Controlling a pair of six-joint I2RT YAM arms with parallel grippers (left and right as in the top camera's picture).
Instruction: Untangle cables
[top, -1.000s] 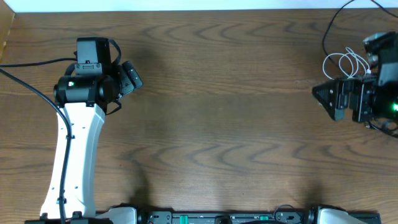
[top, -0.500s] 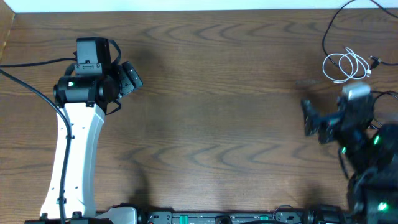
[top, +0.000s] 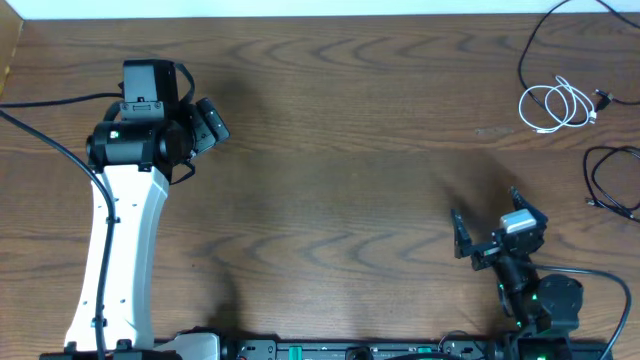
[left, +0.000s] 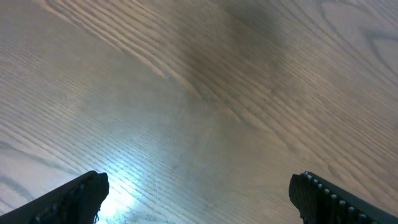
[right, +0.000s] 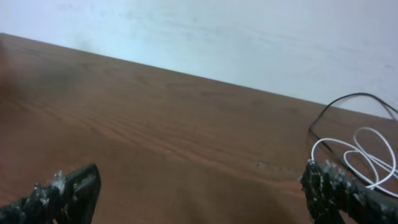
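Note:
The white cable (top: 556, 105) lies coiled on the table at the far right; it also shows at the right edge of the right wrist view (right: 367, 155). The black cable (top: 612, 180) lies looped at the right edge, apart from the white one. My right gripper (top: 487, 222) is open and empty near the front right, well short of both cables. In its own view (right: 199, 193) its fingers stand wide apart over bare wood. My left gripper (top: 212, 122) is open and empty at the far left, and its own view (left: 199, 193) shows only wood between the fingers.
A thin black wire (top: 535, 40) runs from the table's far right edge down toward the white coil and shows in the right wrist view (right: 339, 106). A pale wall stands behind the table's far edge (right: 249, 37). The left arm's black cord (top: 40, 130) trails at the left.
My right arm has pulled back from the white coil at the far right to the front of the table, uncovering both cables. The left arm has not moved.

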